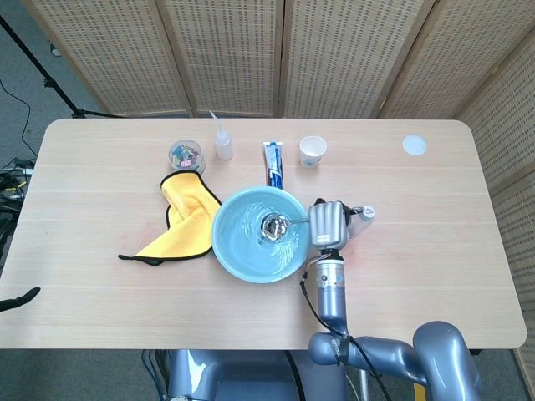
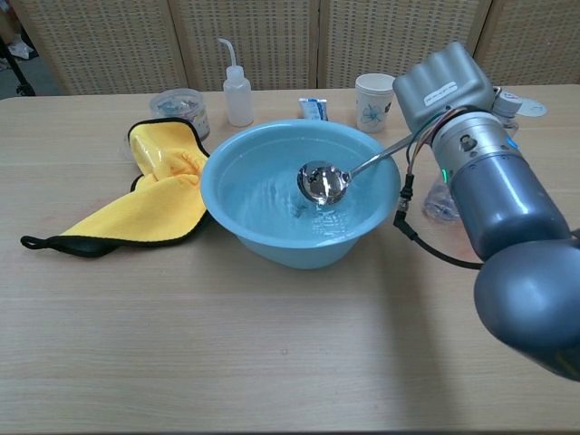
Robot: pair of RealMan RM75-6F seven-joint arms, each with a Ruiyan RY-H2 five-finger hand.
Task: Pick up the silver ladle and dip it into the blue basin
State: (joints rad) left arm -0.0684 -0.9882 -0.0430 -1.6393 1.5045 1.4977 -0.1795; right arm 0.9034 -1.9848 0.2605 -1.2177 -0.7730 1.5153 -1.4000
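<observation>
Right arm fills the right side of the chest view, and its robot hand [image 2: 444, 83] sits just at the 3 o'clock edge of the basin [image 2: 237, 210], fingers wrapped round the handle of the ladle [image 2: 323, 182]. From above you mostly see the back of that robot hand [image 1: 327, 223], so I can't tell how each finger lies, but the handle clearly runs into it. The ladle slants down from the hand over the rim, and its bowl is down inside the basin [image 1: 242, 259] near the middle, at the water, with ripples round it.

Left robot hand: only a dark bit at the bottom left edge of the head view, can't tell what it's doing.

Just behind the right robot hand there's a clear bottle [image 2: 505, 101], mostly hidden by it, white cap poking out in the head view [image 1: 365, 213].

At the basin's 9 o'clock, a yellow cloth [image 2: 154, 199] with dark trim lies crumpled, touching the basin wall.

Further back on the tabletop [image 2: 227, 362], from 10 to 1 o'clock: a small lidded jar [image 2: 179, 107], a squeeze bottle [image 2: 237, 91], a blue-and-white tube [image 1: 273, 164], a paper cup [image 2: 375, 101]. Way off at 2 o'clock, a white lid [image 1: 414, 145].
</observation>
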